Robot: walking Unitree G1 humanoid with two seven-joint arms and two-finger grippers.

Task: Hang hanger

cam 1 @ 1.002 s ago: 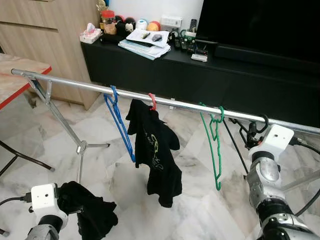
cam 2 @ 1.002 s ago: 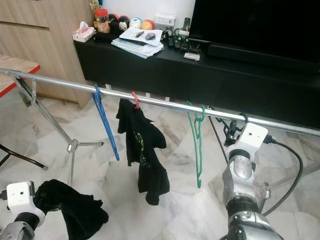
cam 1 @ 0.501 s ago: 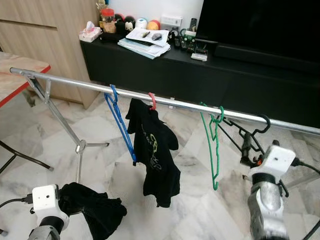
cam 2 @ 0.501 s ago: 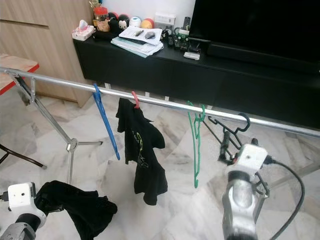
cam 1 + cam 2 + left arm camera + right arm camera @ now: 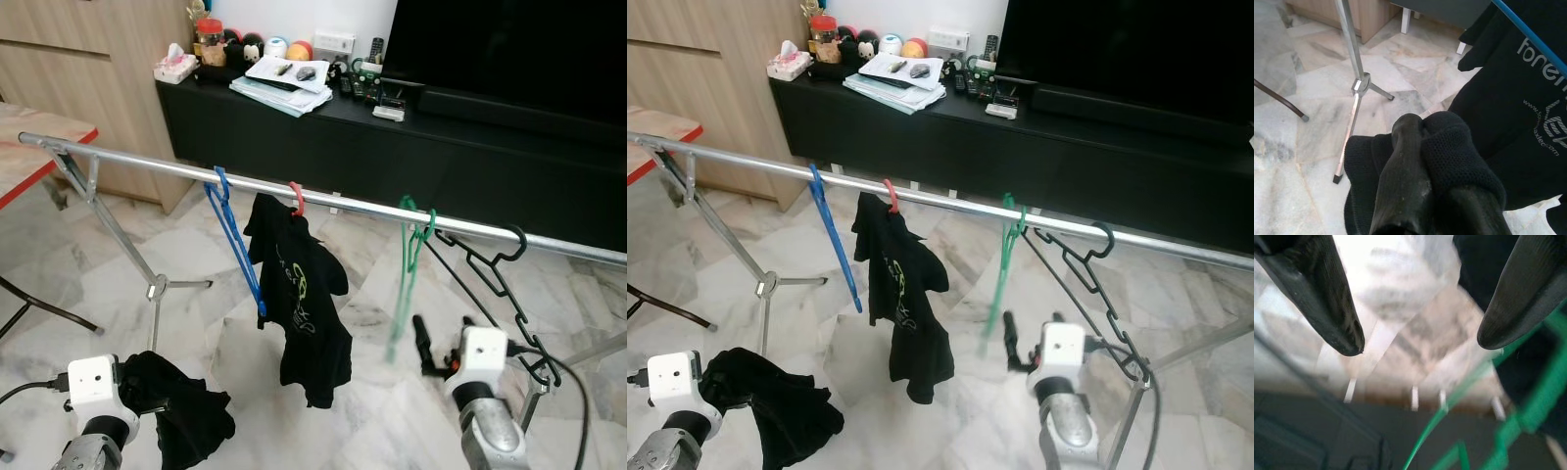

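A black hanger (image 5: 498,284) hangs by its hook on the silver rail (image 5: 147,164), at the right. Beside it a green hanger (image 5: 406,269) is blurred and tilted. Further left hang a black T-shirt (image 5: 306,294) on a pink hook and a bare blue hanger (image 5: 237,245). My right gripper (image 5: 436,345) is low, just right of the green hanger's lower end, and stands open with nothing in it (image 5: 1418,345); green hanger wire (image 5: 1528,416) passes close to its fingers. Low at the left, my left gripper (image 5: 1422,127) is shut on a bunched black garment (image 5: 186,416).
The rack's splayed legs (image 5: 157,289) stand on the marble floor at the left. A long black TV cabinet (image 5: 294,137) with papers and small items runs behind the rail, under a large TV (image 5: 509,49). A red-edged table (image 5: 29,157) is at the far left.
My right gripper has let go of the black hanger, which now hangs on the rail. The right arm has dropped and moved left. The green hanger has started to swing.
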